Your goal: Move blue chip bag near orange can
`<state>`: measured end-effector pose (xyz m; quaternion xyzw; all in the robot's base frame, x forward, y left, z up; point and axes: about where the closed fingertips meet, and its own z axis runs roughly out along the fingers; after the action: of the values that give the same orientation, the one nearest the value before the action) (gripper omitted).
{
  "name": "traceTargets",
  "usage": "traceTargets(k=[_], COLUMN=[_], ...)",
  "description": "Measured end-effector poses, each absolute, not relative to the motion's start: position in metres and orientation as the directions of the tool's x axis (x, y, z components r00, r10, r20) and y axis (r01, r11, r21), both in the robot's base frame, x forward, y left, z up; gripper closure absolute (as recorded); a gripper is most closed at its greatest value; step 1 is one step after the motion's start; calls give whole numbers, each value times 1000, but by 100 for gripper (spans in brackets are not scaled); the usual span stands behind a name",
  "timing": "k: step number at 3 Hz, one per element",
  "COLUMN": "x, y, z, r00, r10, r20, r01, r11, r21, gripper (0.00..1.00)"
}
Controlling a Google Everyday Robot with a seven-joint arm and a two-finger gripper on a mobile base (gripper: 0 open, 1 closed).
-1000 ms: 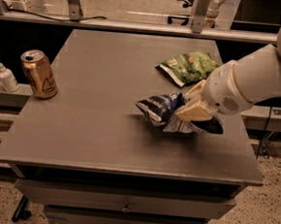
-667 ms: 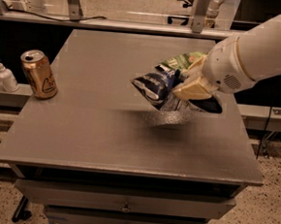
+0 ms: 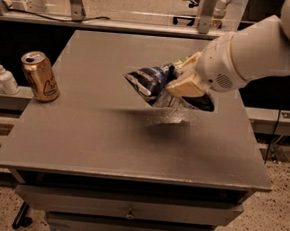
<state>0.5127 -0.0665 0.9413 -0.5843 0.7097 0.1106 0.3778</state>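
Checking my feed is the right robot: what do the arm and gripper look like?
The arm: glossy white, fat rounded segments, small dotted grille. The gripper, above the table near its middle: blocky tan fingers. No cables visible.

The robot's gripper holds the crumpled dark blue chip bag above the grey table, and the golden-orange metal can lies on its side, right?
Not quite. In the camera view the golden-orange metal can stands upright near the left edge of the grey table. The rest is right: the gripper holds the crumpled dark blue chip bag above the table.
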Motion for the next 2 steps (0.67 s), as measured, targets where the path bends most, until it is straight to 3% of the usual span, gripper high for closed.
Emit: traceTargets(k=[2], x=[565], y=[26], z=[944], r00=[92], r10=[-739], r20=[-668], r01=[-868], r11=[269], r21=[-417], gripper=[100])
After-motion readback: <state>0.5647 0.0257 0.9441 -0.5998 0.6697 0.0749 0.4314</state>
